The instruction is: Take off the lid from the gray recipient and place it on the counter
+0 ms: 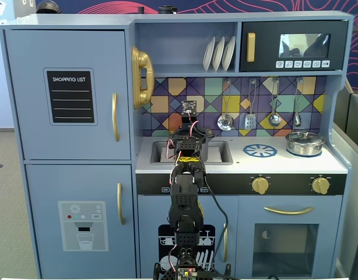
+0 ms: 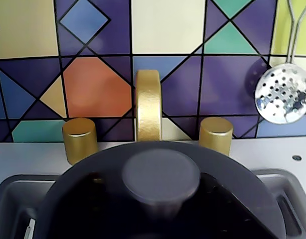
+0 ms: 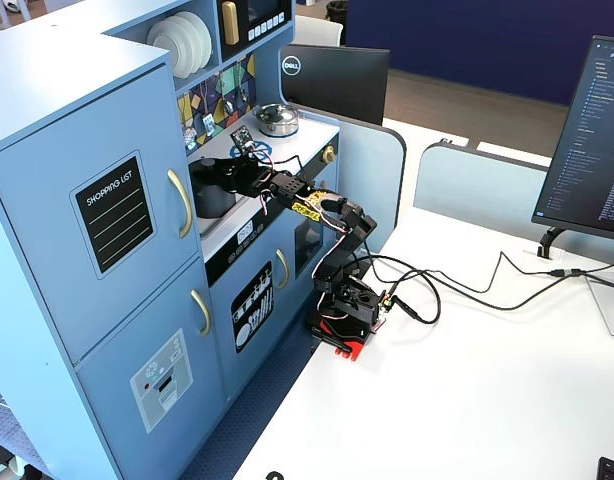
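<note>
Over the sink recess of the counter (image 1: 295, 165), the lid (image 2: 158, 199) is seen close up in the wrist view (its round knob centred), before the gold tap (image 2: 148, 105). Whether the gripper (image 3: 209, 176) is clamped on it cannot be told.

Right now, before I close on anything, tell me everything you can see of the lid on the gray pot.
In the wrist view the lid fills the lower frame: a flat, round, matte dark gray disc with a low round knob at its center. It lies level over the sink recess, in front of the gold faucet. The pot beneath is hidden here; in the angled fixed view the gray pot sits in the sink area with the arm reaching to it. The gripper's fingers are not visible, so contact is unclear.
</note>
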Controlling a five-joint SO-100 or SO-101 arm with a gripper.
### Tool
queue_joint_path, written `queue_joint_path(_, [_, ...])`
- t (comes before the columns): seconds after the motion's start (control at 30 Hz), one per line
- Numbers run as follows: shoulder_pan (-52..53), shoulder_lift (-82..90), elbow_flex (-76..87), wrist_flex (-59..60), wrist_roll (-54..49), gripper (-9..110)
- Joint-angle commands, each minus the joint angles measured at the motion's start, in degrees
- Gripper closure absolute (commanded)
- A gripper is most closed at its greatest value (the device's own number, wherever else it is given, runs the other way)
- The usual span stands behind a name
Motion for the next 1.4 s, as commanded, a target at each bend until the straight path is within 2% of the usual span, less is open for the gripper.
queue_joint_path(0.0, [-0.35, 0.26, -5.01, 0.53, -1.76, 102])
queue_joint_path(0.4, [2.81, 3.60, -12.48, 2.81, -3.96, 101])
queue_joint_path(0.83, [23.82, 6.68, -10.28, 4.31, 2.29, 101])
queue_joint_path(1.07, [29.79, 2.72, -1.49, -4.48, 2.81, 101])
queue_joint_path(1.37, [31.90, -8.79, 1.76, -15.73, 1.49, 101])
